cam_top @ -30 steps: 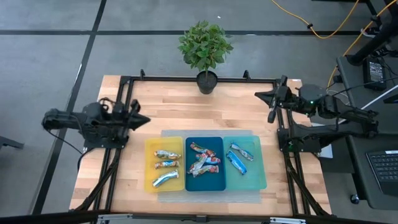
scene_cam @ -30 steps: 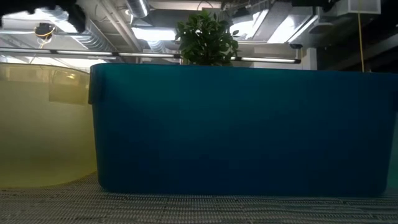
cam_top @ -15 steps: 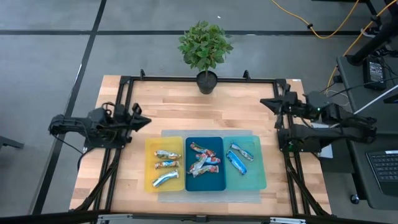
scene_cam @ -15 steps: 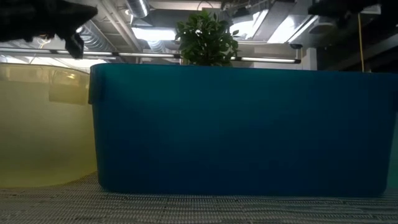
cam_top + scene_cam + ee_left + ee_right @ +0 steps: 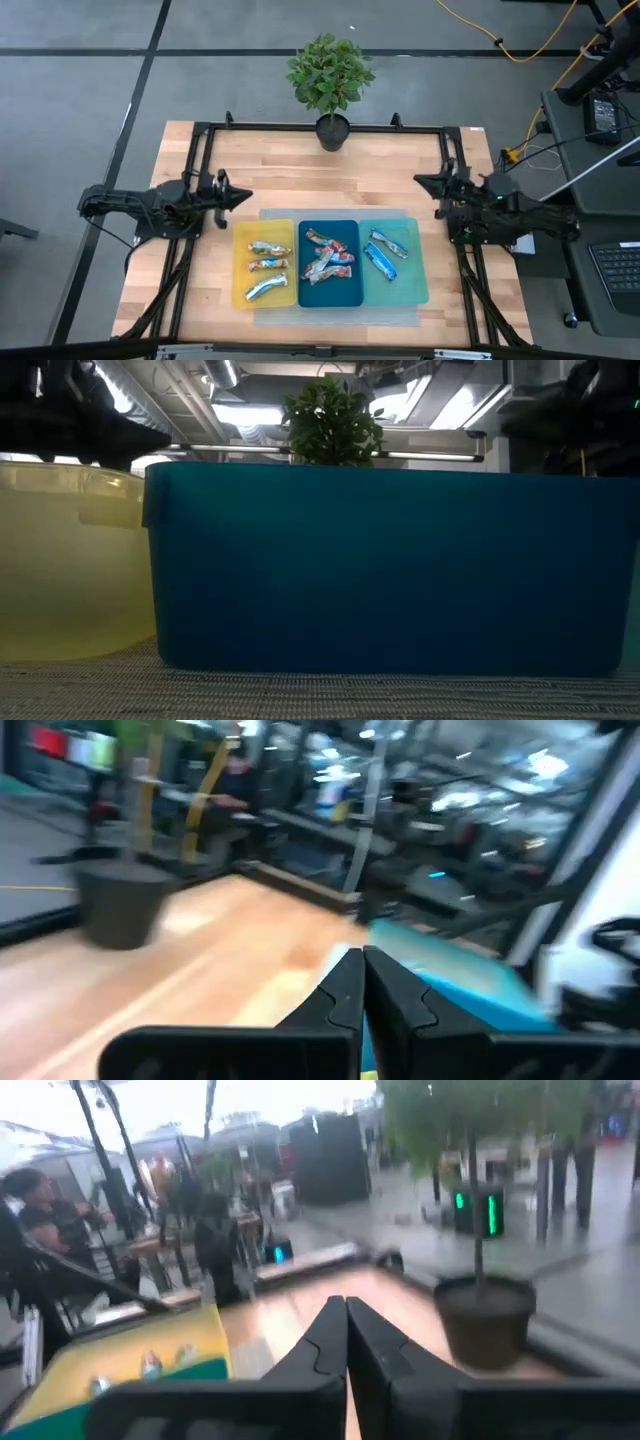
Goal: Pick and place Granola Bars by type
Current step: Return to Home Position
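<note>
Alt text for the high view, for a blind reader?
Granola bars lie sorted in a yellow tray, a dark blue tray and a teal tray, side by side on a wooden table. The left gripper and right gripper, both shut, point inward from the table's sides; a potted plant stands at the far edge.

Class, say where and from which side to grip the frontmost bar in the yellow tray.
Probably across its narrow middle, from straight above: the bar lies flat and slanted, its long sides free, and the yellow tray has walls blocking sideways approaches.
</note>
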